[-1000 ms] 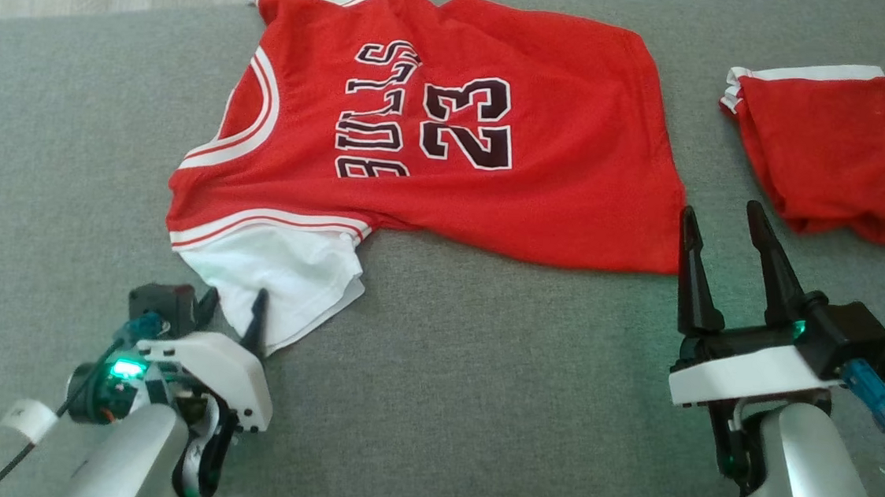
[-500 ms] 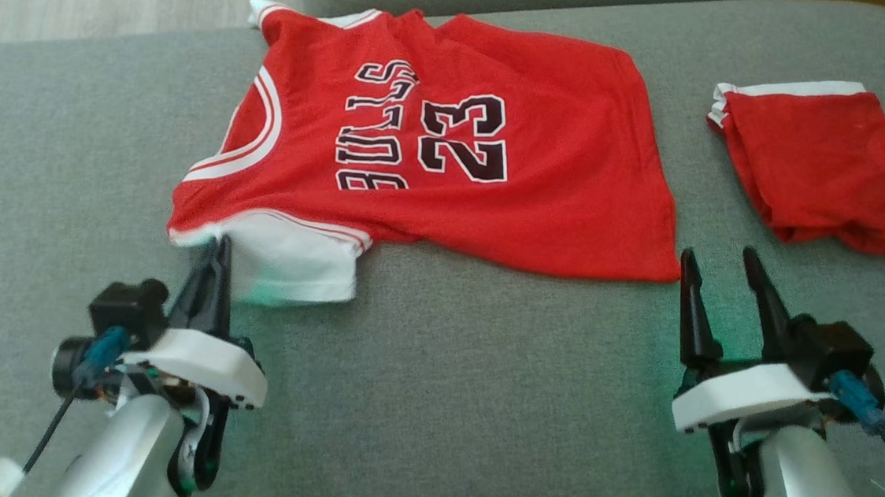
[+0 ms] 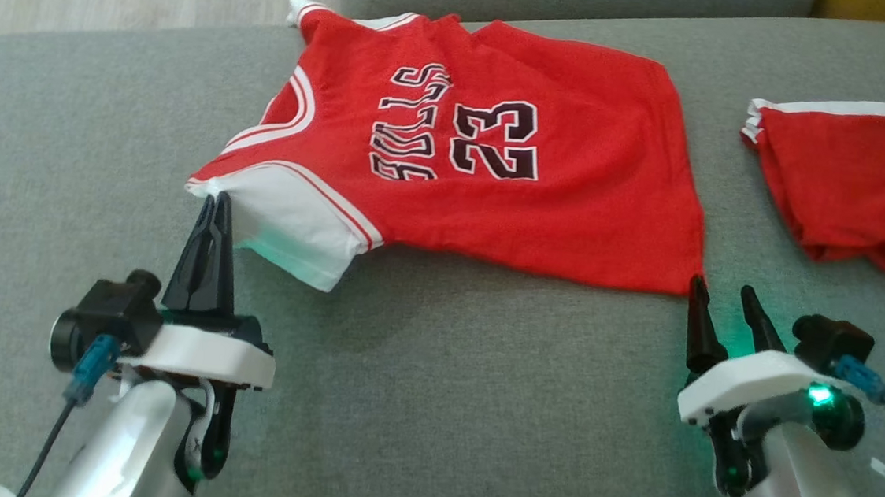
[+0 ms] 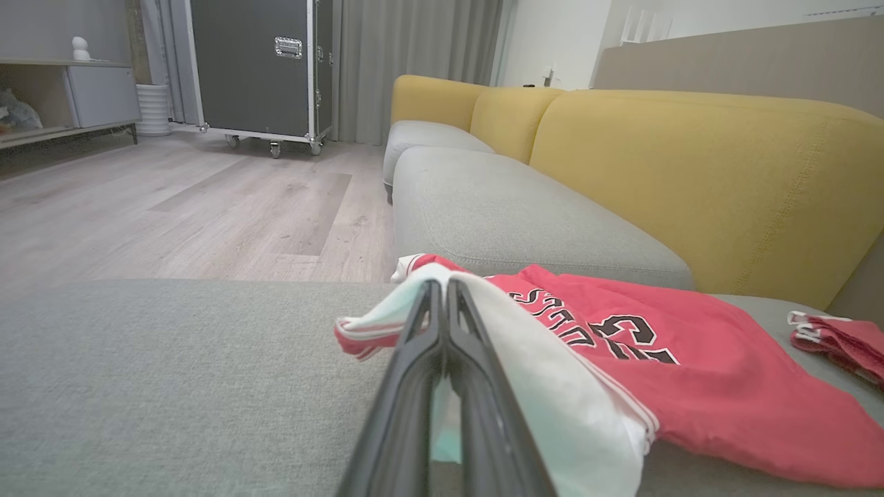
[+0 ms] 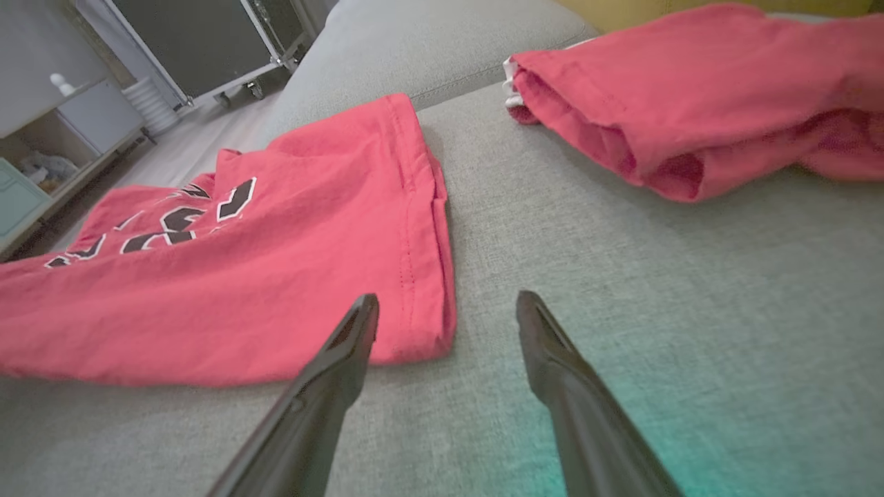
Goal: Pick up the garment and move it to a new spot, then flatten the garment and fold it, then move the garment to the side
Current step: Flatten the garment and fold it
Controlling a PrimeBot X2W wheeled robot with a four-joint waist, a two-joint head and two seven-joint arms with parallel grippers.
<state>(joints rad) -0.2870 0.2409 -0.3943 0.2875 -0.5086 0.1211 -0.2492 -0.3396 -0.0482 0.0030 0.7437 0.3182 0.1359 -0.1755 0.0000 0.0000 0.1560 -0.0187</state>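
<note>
**Head view.** You see the red jersey lying print-side up on the grey sofa cushion, with its collar toward the robot's left and its hem toward the right. Your left gripper has both fingers pressed together on the edge of the white sleeve. This edge is raised off the cushion and casts a shadow beneath it. Your right gripper stands at the near hem corner with its jaws fully open and nothing between them. A pair of folded red shorts lies apart from the jersey, farther to the right.

**Left wrist view.** The fingers of the left gripper meet with no gap, and white fabric drapes to either side of them. A yellow backrest rises behind the jersey.

**Right wrist view.** One fingertip of the right gripper lies over the hem corner of the jersey and the other over bare cushion. You cannot tell whether either tip touches.
</note>
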